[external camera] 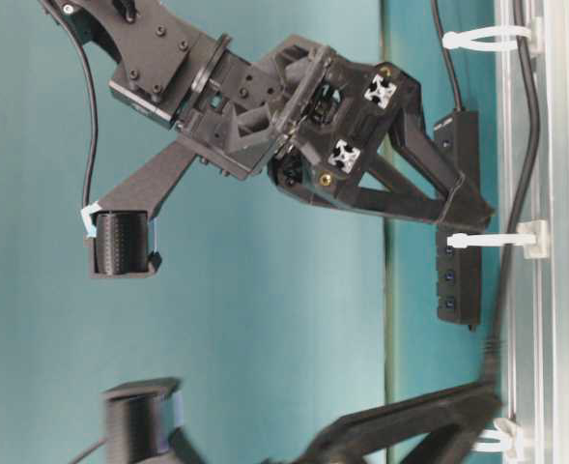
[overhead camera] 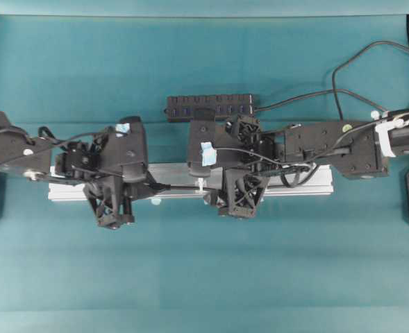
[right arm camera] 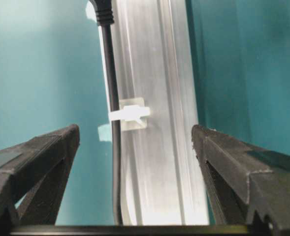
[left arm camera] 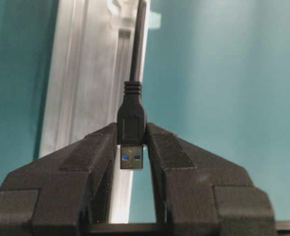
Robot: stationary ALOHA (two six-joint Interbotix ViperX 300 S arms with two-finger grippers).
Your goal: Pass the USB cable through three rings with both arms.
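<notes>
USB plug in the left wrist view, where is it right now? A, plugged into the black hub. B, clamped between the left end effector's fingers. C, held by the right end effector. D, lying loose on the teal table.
B: the left wrist view shows the USB plug pinched between the left end effector fingers, with its cord running up along the silver rail.

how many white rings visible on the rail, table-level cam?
3, spaced along the rail: one ring at the top, one mid-frame with the USB cable through it, one at the bottom beside the left arm's jaws. None looks hidden.
</notes>
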